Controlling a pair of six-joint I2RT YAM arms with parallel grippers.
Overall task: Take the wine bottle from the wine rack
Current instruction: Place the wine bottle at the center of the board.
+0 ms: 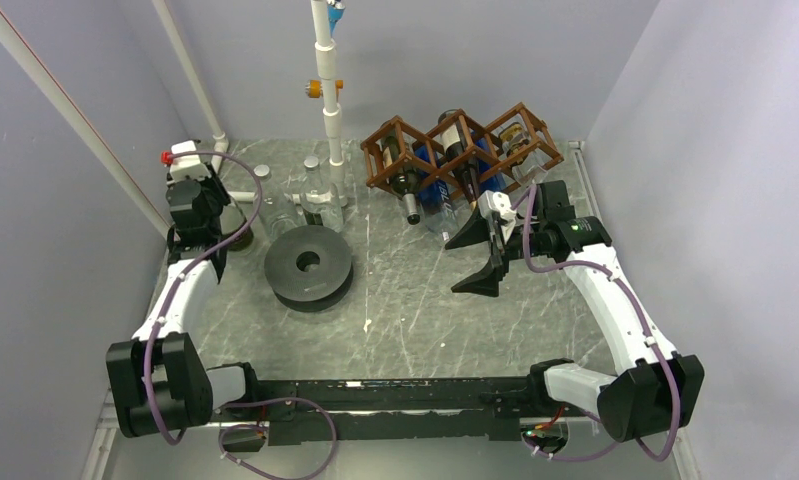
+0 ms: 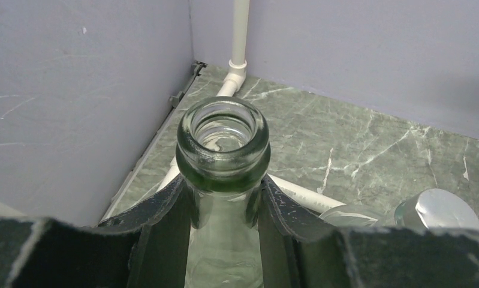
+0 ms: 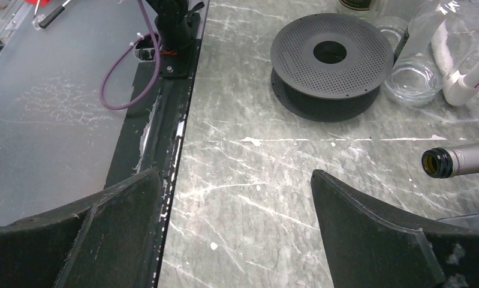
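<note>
The wine rack (image 1: 437, 135), a brown wooden lattice of three diamond-shaped open cells side by side, stands far back on the right, set slightly askew. Dark wine bottles (image 1: 407, 185) lie in its cells with their necks jutting out toward the near side, beside a clear one bearing a blue label (image 1: 437, 195). In the right wrist view, one neck (image 3: 461, 159) lies level, wrapped in grey foil, its dark mouth uncorked.

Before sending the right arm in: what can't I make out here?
Left wrist view: the clear bottle below its neck, hidden by the left gripper and the bottom edge.
Right wrist view: the foil-necked wine bottle past its neck, cut off by the right edge.
Top view: how bottles seat in the wine rack; too small, behind slats.
</note>
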